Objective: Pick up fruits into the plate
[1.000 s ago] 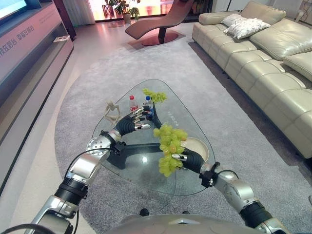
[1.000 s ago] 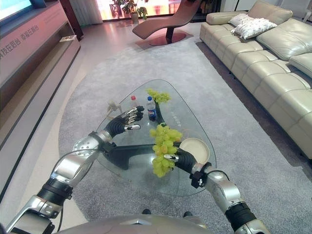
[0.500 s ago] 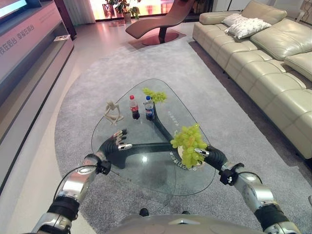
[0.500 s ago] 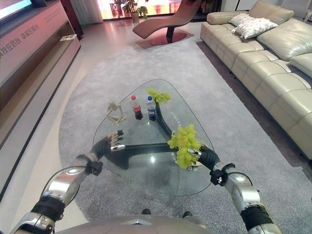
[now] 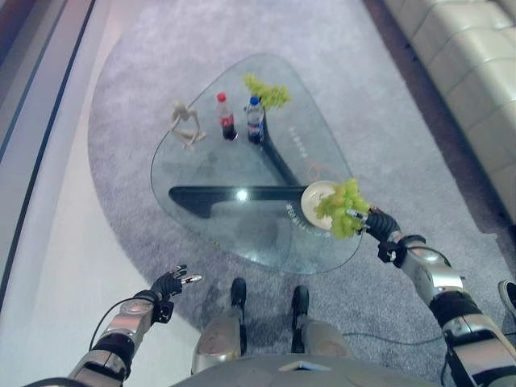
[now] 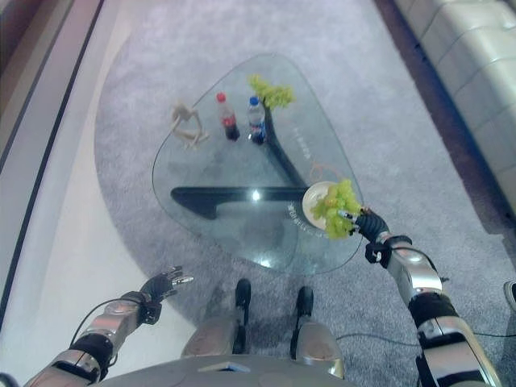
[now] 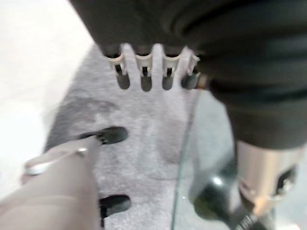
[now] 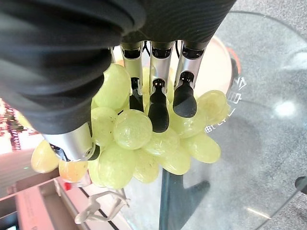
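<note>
The robot's right hand [image 5: 364, 221], fingers curled round a bunch of green grapes [image 5: 342, 207], holds it over the right rim of the plate [image 5: 314, 197] at the glass table's [image 5: 218, 173] edge. Released there, the bunch could roll off the plate. The left hand [image 5: 169, 283] hangs loosely open, empty; a second bunch [image 5: 268, 90] waits at the far end.

- The bench [image 5: 218, 173] is bare glass across its middle and near-left part, open for a hand to pass.
- At the far side stand a figurine [image 5: 186, 123], two bottles [image 5: 239, 118] and a second grape bunch [image 5: 268, 90], close together.
- The right hand [image 6: 359, 223] with its grapes [image 6: 334, 208] covers the plate [image 6: 313, 201] at the near-right edge.
- The left hand [image 5: 171, 283] hangs over the floor, well apart from the bench.
</note>
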{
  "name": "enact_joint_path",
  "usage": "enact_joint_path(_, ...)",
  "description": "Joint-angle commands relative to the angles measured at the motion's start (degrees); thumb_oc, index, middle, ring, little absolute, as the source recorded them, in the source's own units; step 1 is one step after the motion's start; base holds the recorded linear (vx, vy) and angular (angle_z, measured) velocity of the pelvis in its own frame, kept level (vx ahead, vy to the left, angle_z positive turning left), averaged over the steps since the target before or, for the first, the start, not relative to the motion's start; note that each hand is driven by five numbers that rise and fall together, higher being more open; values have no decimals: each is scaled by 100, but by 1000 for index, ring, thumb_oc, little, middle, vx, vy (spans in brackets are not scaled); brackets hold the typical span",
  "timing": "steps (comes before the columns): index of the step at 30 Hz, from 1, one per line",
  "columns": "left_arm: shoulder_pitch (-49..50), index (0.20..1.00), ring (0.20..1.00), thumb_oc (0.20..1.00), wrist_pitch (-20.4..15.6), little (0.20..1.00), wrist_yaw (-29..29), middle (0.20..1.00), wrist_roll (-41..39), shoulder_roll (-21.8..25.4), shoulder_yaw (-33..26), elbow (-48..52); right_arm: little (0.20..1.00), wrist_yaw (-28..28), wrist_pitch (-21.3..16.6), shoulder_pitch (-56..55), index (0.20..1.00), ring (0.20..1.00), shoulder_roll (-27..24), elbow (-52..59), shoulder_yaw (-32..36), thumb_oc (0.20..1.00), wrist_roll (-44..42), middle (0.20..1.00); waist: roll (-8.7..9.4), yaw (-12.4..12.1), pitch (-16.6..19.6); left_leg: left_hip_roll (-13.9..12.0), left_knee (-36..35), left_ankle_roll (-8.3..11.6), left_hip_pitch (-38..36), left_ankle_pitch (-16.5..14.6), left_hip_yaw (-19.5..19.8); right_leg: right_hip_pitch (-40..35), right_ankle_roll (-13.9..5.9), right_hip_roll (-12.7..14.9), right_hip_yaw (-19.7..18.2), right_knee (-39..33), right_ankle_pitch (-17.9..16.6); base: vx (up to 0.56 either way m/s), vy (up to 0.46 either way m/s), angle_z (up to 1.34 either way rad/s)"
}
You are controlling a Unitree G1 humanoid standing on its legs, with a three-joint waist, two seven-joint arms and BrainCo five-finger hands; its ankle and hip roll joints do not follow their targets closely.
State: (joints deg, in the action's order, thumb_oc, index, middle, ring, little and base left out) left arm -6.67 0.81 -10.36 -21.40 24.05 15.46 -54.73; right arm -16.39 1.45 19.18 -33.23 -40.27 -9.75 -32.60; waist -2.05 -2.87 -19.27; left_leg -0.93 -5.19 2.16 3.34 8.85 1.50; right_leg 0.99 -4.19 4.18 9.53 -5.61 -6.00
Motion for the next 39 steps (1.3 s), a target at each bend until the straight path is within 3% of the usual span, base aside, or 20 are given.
enact_joint_path(1, -643, 1000, 1000, 1000, -428, 1000, 198, 1000, -56, -151, 180, -763, 200, 171, -530, 933, 200, 200, -363, -255, 35, 200, 5, 200, 79, -54, -354, -33, 368, 88, -217, -1191, -98, 17, -151, 154, 40, 488, 745, -106, 0, 4)
enact_joint_path(13, -1198, 1000, 1000, 1000, -453, 1000, 612, 1000, -24, -422, 676, -1317, 200, 857, -365, 2283, 200, 200, -668, -1027, -239, 200, 282, 200, -105, -16, -1052, 82, 592, 88, 663, -979, 84, 1020, -63, 169, 77, 886, 670, -77, 12, 3)
enact_joint_path(20, -1252, 1000, 1000, 1000, -529, 1000, 800, 1000, -86, -444, 1018, -980, 200, 1173, -225, 2829, 200, 200, -752, -1517, -366, 200, 437, 200, -292, -37, -1053, 171, 735, 40, 1336, -887, 116, 1853, -28, 181, 81, 1259, 681, -36, 4, -1)
enact_joint_path(33, -1307, 1000, 1000, 1000, -594, 1000, 850, 1000, -205, -450, 1216, -753, 200, 1817, 154, 3383, 200, 200, -929, -2091, -593, 200, 1210, 200, -576, -30, -1053, 276, 1010, 16, 1885, -864, 60, 2534, -8, 249, 5, 1669, 748, -28, 7, -4)
enact_joint_path(34, -1292, 1000, 1000, 1000, -599, 1000, 842, 1000, -229, -433, 1232, -700, 915, 2030, 312, 3440, 915, 915, -952, -2121, -654, 915, 1385, 915, -607, -26, -1053, 287, 1031, 14, 1937, -858, 46, 2596, -6, 245, -23, 1691, 748, -38, 10, -5)
enact_joint_path(35, -1288, 1000, 1000, 1000, -600, 1000, 844, 1000, -237, -431, 1239, -689, 1000, 2062, 324, 3446, 1000, 1000, -953, -2132, -661, 1000, 1413, 1000, -611, -26, -1053, 288, 1033, 14, 1944, -859, 43, 2606, -6, 244, -28, 1696, 749, -41, 10, -6)
enact_joint_path(39, -1304, 1000, 1000, 1000, -582, 1000, 921, 1000, -287, -437, 1306, -552, 1000, 2526, 616, 3621, 1000, 1000, -968, -2346, -834, 1000, 1803, 1000, -660, -50, -1053, 300, 1035, -2, 2021, -842, 10, 2714, -9, 234, -42, 1729, 739, -47, -1, -1)
